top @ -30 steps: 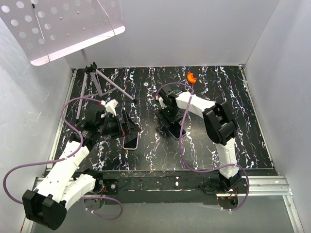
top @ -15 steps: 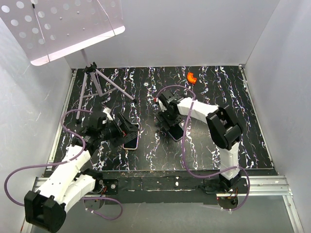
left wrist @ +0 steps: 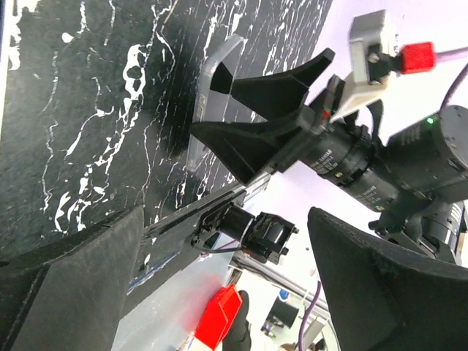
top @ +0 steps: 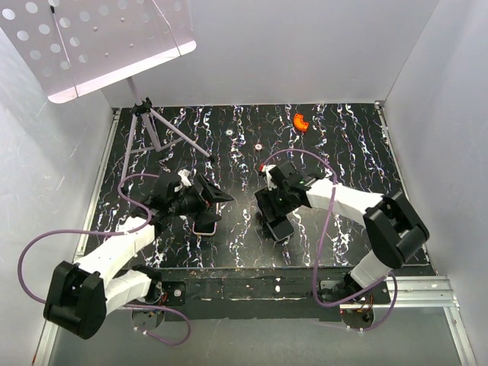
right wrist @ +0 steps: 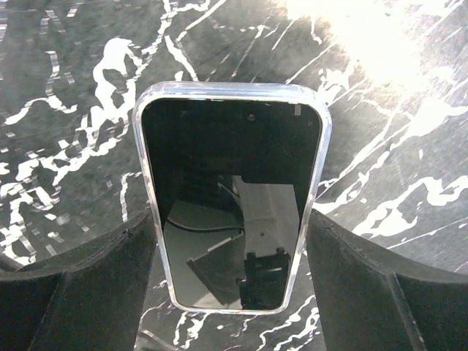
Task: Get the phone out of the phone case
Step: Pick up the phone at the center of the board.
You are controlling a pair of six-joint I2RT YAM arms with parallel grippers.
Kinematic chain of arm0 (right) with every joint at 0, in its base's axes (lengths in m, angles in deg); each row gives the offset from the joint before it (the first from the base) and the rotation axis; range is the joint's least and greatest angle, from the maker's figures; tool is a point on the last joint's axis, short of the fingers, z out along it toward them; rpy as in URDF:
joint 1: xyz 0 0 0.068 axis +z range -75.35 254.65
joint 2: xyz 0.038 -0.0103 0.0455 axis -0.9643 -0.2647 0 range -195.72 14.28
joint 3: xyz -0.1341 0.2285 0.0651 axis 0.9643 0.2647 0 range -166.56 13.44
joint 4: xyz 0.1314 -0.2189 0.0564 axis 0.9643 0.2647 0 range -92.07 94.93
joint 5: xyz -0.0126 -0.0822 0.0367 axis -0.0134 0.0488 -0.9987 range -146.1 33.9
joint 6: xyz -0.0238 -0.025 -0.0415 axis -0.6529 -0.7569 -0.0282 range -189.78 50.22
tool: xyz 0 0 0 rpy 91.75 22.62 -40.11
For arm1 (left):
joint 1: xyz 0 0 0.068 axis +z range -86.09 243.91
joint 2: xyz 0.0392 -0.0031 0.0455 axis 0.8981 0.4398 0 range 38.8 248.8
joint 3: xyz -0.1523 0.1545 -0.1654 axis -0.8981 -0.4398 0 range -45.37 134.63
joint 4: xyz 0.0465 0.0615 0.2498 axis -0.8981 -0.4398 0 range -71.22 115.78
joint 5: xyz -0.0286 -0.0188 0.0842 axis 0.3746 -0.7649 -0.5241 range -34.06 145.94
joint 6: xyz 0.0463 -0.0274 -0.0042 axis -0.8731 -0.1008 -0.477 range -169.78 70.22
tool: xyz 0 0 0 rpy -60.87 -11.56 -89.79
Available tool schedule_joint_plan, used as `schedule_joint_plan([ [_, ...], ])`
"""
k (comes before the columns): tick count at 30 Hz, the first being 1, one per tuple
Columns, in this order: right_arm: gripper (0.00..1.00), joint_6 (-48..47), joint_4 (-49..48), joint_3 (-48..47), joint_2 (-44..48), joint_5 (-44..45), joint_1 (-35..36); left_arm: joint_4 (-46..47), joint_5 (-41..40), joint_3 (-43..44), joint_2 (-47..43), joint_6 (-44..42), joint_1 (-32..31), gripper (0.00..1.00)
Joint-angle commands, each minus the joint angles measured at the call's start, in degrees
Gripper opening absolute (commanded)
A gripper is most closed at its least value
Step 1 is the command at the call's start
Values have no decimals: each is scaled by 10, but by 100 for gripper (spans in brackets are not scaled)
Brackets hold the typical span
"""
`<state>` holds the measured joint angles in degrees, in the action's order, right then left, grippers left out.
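Note:
The phone (right wrist: 230, 205) is held tilted over the black marbled table (top: 343, 152), its glossy black screen framed by the clear rim of the case (right wrist: 139, 146). My right gripper (right wrist: 230, 219) straddles it, one black finger pressed on each long side. From above, the phone (top: 281, 228) sticks out of the right gripper (top: 276, 213) toward the near edge. The left gripper (top: 212, 195) hovers to the left, open and holding nothing. In the left wrist view, its wide-apart fingers (left wrist: 73, 285) frame the right gripper (left wrist: 252, 113) and the clear case edge (left wrist: 216, 80).
A flat slab with a pale pink rim (top: 206, 226) lies under the left gripper. At the back are an orange piece (top: 300, 120) and a small ring (top: 258, 146). A tripod (top: 152, 126) carrying a perforated white panel (top: 91, 42) stands at the back left.
The right gripper has slid toward the near edge, and the phone has come with it. The left arm has swung its wrist to the right, fingers still open.

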<state>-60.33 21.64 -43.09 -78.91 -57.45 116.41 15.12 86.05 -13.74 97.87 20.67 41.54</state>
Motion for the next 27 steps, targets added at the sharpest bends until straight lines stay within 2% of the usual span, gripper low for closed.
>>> schedule_joint_plan([
  [1,1,49,-67,22,74,-69,2,58,15,14,41,2,-24,91],
  [8,1,102,-71,45,146,-113,3,70,-3,65,125,-46,-80,92],
  [11,1,125,-81,57,172,-121,6,74,-15,77,141,-57,-98,88],
  [18,1,143,-60,41,206,-114,28,87,-44,105,162,-67,-138,93],
  [23,1,164,-59,36,231,-116,42,88,-45,120,183,-69,-143,81],
  [27,1,171,-47,27,235,-99,56,88,-39,140,199,-75,-145,66],
])
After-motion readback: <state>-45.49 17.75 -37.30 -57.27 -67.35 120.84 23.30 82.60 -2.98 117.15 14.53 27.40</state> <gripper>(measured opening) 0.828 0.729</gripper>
